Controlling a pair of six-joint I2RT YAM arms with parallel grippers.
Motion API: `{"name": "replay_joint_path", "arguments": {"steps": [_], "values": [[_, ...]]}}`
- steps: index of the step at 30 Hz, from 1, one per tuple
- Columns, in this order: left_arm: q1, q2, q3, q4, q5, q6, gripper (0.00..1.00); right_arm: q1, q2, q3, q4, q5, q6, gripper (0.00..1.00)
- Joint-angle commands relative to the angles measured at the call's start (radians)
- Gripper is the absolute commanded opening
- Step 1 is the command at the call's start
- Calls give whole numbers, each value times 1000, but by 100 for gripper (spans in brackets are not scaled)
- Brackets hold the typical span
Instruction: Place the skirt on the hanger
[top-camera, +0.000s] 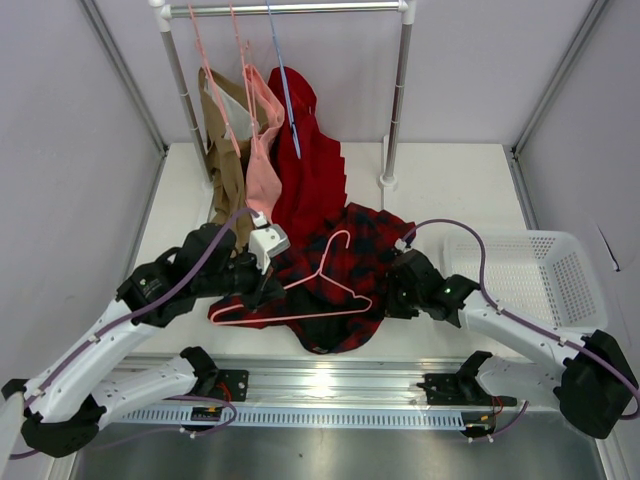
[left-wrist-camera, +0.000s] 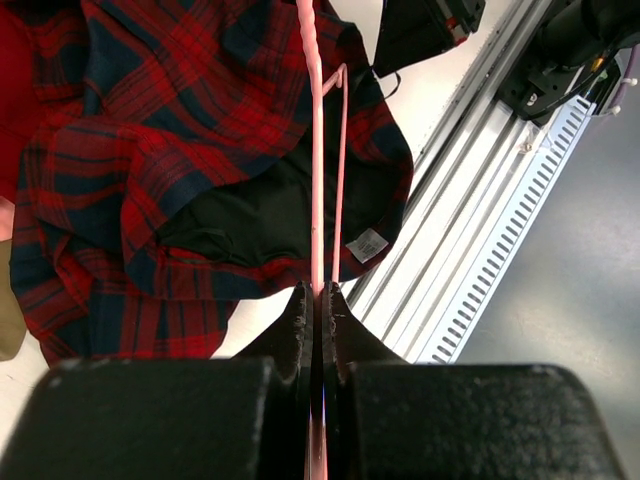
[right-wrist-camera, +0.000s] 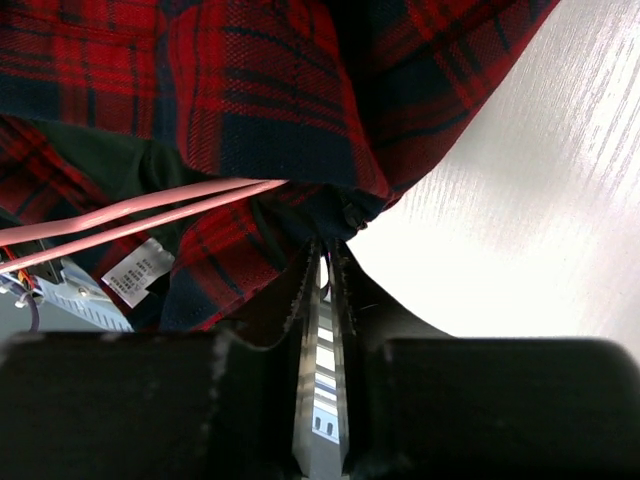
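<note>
Table (top-camera: 440, 180): left tool (left-wrist-camera: 318, 295) clamps hanger (left-wrist-camera: 317, 200); right tool (right-wrist-camera: 322, 255) pinches skirt (right-wrist-camera: 250, 90).

Tartan skirt (top-camera: 360, 235) (crumpled), pink hanger (top-camera: 290, 318) — atop

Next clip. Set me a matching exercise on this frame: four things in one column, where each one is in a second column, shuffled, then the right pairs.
Things
1. pink hanger
2. blue hanger
3. white basket
4. tartan skirt

Places
A. crumpled on the table between the two arms
B. hooked on the rail at the back
C. pinched in the left gripper
D. standing at the table's right side

Pairs: 1-C, 2-B, 3-D, 4-A
</note>
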Motion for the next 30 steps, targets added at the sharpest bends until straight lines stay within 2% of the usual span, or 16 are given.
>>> {"name": "replay_joint_path", "arguments": {"steps": [1, 9, 15, 30], "values": [[-7, -6, 59, 23, 2, 23, 0, 5, 10, 27, 33, 0, -1, 10], [-7, -9, 99, -1, -58, 37, 0, 8, 16, 44, 26, 11, -5, 8], [-9, -3, 93, -4, 9, 40, 0, 6, 27, 61, 20, 19, -10, 7], [-27, -1, 58, 6, 46, 36, 0, 6, 45, 85, 18, 19, -18, 5]]}}
